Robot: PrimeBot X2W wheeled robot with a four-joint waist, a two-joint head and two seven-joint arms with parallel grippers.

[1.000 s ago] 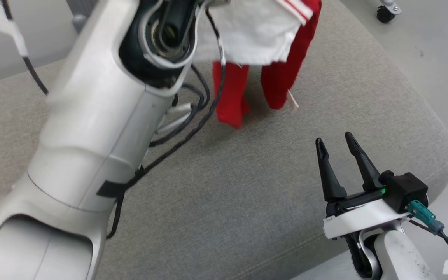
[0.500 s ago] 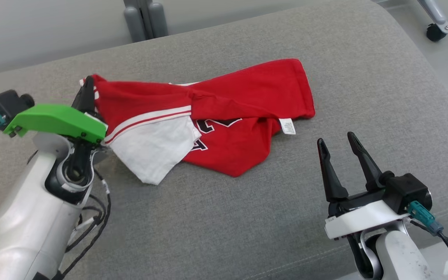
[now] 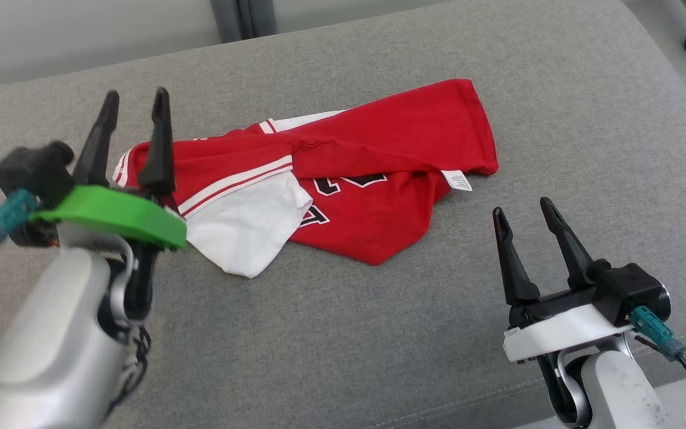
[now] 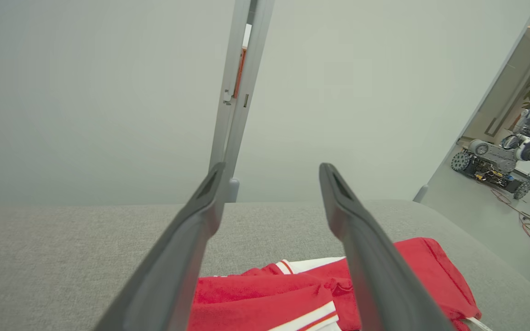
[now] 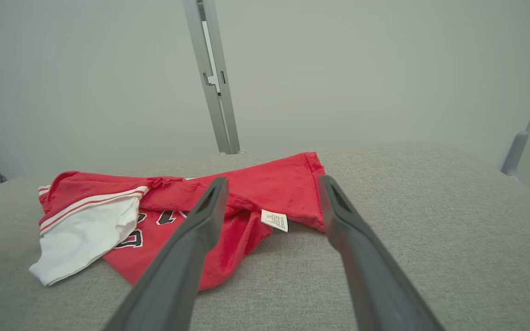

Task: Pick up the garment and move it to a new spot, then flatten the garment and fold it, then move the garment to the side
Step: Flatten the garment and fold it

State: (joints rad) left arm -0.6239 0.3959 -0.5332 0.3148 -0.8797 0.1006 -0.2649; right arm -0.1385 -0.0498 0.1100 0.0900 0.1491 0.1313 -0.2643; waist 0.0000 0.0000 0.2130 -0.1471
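Having just released it, the left tool (image 3: 136, 95) stands open beside the crumpled garment (image 3: 379, 143) on the cushion (image 3: 379, 333), the right tool (image 3: 523, 207) open and empty: relocation looks done, flattening next.

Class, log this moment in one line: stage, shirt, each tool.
stage: flattening not begun | shirt: crumpled on cushion | left tool: open, empty, at shirt's end | right tool: open, empty, clear of shirt

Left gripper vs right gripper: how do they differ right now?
The left gripper sits on a green bracket, the right gripper on a white one. The left gripper is beside the shirt's striped end; the right gripper is over bare cushion, apart from the shirt. Both are open and empty.
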